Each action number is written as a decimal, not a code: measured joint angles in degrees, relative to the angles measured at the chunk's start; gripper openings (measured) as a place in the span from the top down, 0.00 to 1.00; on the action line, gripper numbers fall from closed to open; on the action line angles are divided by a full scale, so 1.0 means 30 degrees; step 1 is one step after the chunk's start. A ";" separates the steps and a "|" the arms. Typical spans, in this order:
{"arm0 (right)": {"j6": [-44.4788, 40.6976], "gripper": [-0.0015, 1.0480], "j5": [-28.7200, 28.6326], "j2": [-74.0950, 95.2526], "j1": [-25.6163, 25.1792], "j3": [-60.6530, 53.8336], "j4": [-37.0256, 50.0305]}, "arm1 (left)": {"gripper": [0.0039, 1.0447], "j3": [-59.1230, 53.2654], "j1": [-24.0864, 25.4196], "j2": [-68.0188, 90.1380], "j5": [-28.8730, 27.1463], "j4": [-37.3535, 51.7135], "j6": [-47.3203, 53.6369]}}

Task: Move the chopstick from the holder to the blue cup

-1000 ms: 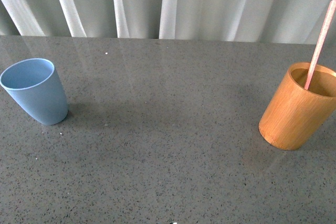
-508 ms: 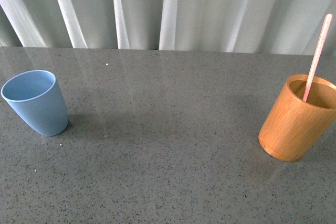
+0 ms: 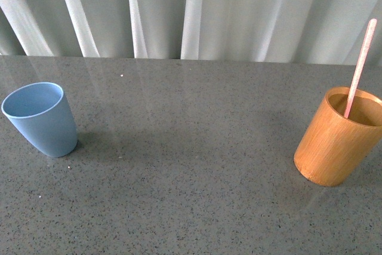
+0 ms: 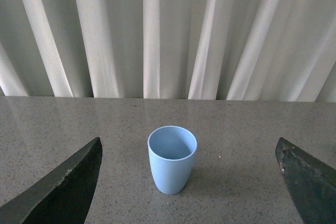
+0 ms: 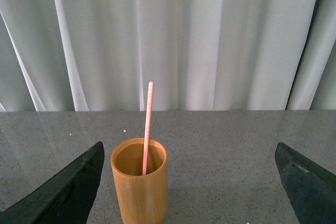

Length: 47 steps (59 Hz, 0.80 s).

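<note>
Our right tool [image 5: 189, 148] is wide open, directly facing the holder [image 5: 139, 198]; we see the chopstick [image 5: 148, 124] standing nearly upright inside, perhaps leaning slightly.

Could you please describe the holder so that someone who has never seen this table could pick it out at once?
On the grey speckled table, look to the right side, across from the blue cup. The holder is the orange-brown straight-sided cylinder, the only vessel with a pink chopstick standing in it.

Front view shifted — blue cup [image 3: 40, 120] and holder [image 3: 335, 138] sit lower in frame.
</note>
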 joint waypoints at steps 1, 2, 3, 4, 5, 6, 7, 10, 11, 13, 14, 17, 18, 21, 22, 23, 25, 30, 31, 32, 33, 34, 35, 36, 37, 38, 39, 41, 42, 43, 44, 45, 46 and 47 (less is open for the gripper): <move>0.0000 0.10 0.0007 0.0000 0.0000 0.0000 0.0000 | 0.06 0.0000 0.0000 0.0000 0.0000 0.0000 0.0000; 0.0000 0.10 0.0000 0.0000 0.0000 0.0000 0.0000 | 0.06 0.0000 0.0000 0.0000 0.0000 0.0000 0.0000; 0.0000 0.10 0.0000 0.0000 0.0000 0.0000 0.0000 | 0.06 0.0000 0.0000 0.0000 0.0000 0.0000 0.0000; 0.0000 0.10 0.0007 0.0000 0.0000 0.0000 0.0000 | 0.06 0.0000 0.0000 0.0000 0.0000 0.0000 0.0000; 0.0000 0.10 0.0007 0.0000 0.0000 0.0000 0.0000 | 0.06 0.0000 0.0000 0.0000 0.0000 0.0000 0.0000; 0.0000 0.10 0.0007 0.0000 0.0000 0.0000 0.0000 | 0.06 0.0000 0.0000 0.0000 0.0000 0.0000 0.0000; 0.0000 0.10 0.0007 0.0000 0.0000 0.0000 0.0000 | 0.06 0.0000 0.0000 0.0000 0.0000 0.0000 0.0000; 0.0000 0.10 0.0007 0.0000 0.0000 0.0000 0.0000 | 0.06 0.0000 0.0000 0.0000 0.0000 0.0000 0.0000; 0.0000 0.10 0.0000 0.0000 0.0000 0.0000 0.0000 | 0.06 0.0000 0.0000 0.0000 0.0000 0.0000 0.0000; 0.0000 0.10 0.0007 0.0000 0.0000 0.0000 0.0000 | 0.06 0.0000 0.0000 0.0000 0.0000 0.0000 0.0000; 0.0000 0.10 0.0007 0.0000 0.0000 0.0000 0.0000 | 0.06 0.0000 0.0000 0.0000 0.0000 0.0000 0.0000; 0.0000 0.10 0.0007 0.0000 0.0000 0.0000 0.0000 | 0.06 0.0000 0.0000 0.0000 0.0000 0.0000 0.0000; 0.0000 0.10 0.0007 0.0000 0.0000 0.0000 0.0000 | 0.06 0.0000 0.0000 0.0000 0.0000 0.0000 0.0000; 0.0000 0.10 0.0007 0.0000 0.0000 0.0000 0.0000 | 0.06 0.0000 0.0000 0.0000 0.0000 0.0000 0.0000; 0.0000 0.10 0.0000 0.0000 0.0000 0.0000 0.0000 | 0.06 0.0000 0.0000 0.0000 0.0000 0.0000 0.0000; 0.0000 0.10 0.0000 0.0000 0.0000 0.0000 0.0000 | 0.06 0.0000 0.0000 0.0000 0.0000 0.0000 0.0000; 0.0000 0.10 0.0000 0.0000 0.0000 0.0000 0.0000 | 0.06 0.0000 0.0000 0.0000 0.0000 0.0000 0.0000; 0.0000 0.10 0.0007 0.0007 0.0000 0.0000 0.0000 | 0.06 0.2186 -0.0809 0.3548 -0.4590 -0.4852 -0.3111; 0.0000 0.10 0.0007 0.0000 0.0000 0.0000 0.0000 | 0.06 0.2922 -0.0619 0.5238 -0.5479 -0.5763 -0.4444; 0.0000 0.10 0.0000 -0.0015 0.0000 0.0000 0.0000 | 0.06 0.3249 -0.0364 0.6237 -0.5537 -0.5814 -0.4889; 0.0000 0.10 -0.0007 -0.0022 0.0000 0.0000 0.0000 | 0.06 0.3563 -0.0007 0.7220 -0.5413 -0.5603 -0.5311; 0.0000 0.10 -0.0007 -0.0015 0.0000 0.0000 0.0000 | 0.06 0.4029 0.0510 0.8539 -0.4962 -0.5049 -0.5829; 0.0000 0.10 -0.0007 -0.0007 0.0000 0.0000 0.0000 | 0.06 0.4393 0.0845 0.9391 -0.4765 -0.4597 -0.6054; 0.0000 0.10 0.0000 0.0000 0.0000 0.0000 0.0000 | 0.06 0.4823 0.1137 1.0214 -0.4575 -0.4124 -0.6171; 0.0000 0.10 0.0007 0.0000 0.0000 0.0000 0.0000 | 0.06 0.5042 0.1275 1.0622 -0.4495 -0.3891 -0.6186; 0.0000 0.10 0.0000 0.0000 0.0000 0.0000 0.0000 | 0.06 0.5530 0.1523 1.1438 -0.4379 -0.3381 -0.6178; 0.0000 0.10 0.0000 0.0000 0.0000 0.0000 0.0000 | 0.06 0.5785 0.1625 1.1825 -0.4328 -0.3140 -0.6178; 0.0000 0.10 0.0000 0.0000 0.0000 0.0000 0.0000 | 0.06 0.6936 0.1967 1.3333 -0.4051 -0.2506 -0.6091; 0.0000 0.10 0.0000 -0.0007 0.0000 0.0000 0.0000 | 0.06 0.7249 0.2025 1.3682 -0.3985 -0.2484 -0.6084; 0.0000 0.10 0.0000 -0.0015 0.0000 0.0000 0.0000 | 0.06 0.7971 0.2127 1.4447 -0.3832 -0.2514 -0.6069; 0.0000 0.10 0.0000 -0.0015 0.0000 0.0000 0.0000 | 0.06 0.8313 0.2149 1.4819 -0.3759 -0.2557 -0.6054; 0.0000 0.10 0.0000 -0.0015 0.0000 0.0000 0.0000 | 0.06 0.9049 0.2164 1.5548 -0.3555 -0.2725 -0.5974; 0.0000 0.10 0.0000 -0.0007 0.0000 0.0000 0.0000 | 0.06 0.9799 0.2164 1.6298 -0.3388 -0.2951 -0.5872; 0.0000 0.10 0.0007 -0.0007 0.0000 0.0000 0.0000 | 0.06 1.0178 0.2157 1.6677 -0.3315 -0.3082 -0.5799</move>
